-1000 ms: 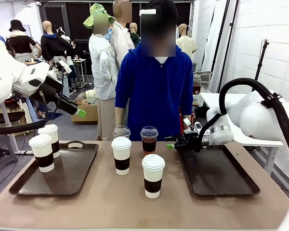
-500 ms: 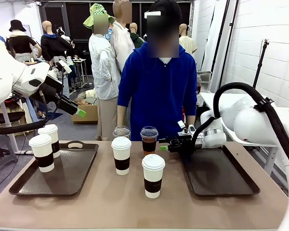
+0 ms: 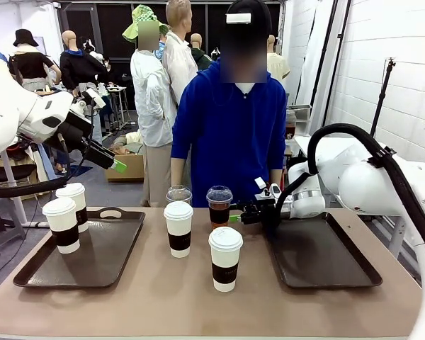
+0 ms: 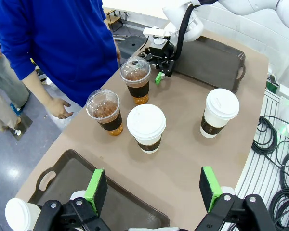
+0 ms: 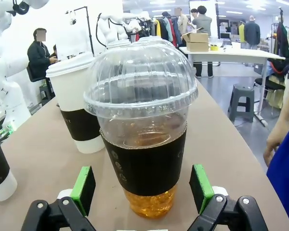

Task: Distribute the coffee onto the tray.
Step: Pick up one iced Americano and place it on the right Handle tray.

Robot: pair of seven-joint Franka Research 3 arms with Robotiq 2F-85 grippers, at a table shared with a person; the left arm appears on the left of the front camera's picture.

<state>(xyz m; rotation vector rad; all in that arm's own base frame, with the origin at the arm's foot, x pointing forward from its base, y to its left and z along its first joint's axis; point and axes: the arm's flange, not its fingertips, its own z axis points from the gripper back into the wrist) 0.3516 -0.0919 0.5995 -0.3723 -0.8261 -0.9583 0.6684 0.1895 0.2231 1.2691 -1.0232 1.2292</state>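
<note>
Spread wide, the right pincer [image 3: 238, 217] points at the upright dome-lidded cup [image 3: 219, 206] on the counter [image 3: 163, 297], straight ahead, just beyond its tips; the left pincer [image 4: 154, 190], also spread, hovers well apart.

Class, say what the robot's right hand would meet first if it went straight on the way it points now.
The clear dome-lidded cup of brown drink, which stands just ahead of the open right hand.

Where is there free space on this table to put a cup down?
The right tray lies bare. The left tray is free except its left end, where two white cups stand. The table's near strip is open. Crowded: the middle, four cups, the right claw at one.
</note>
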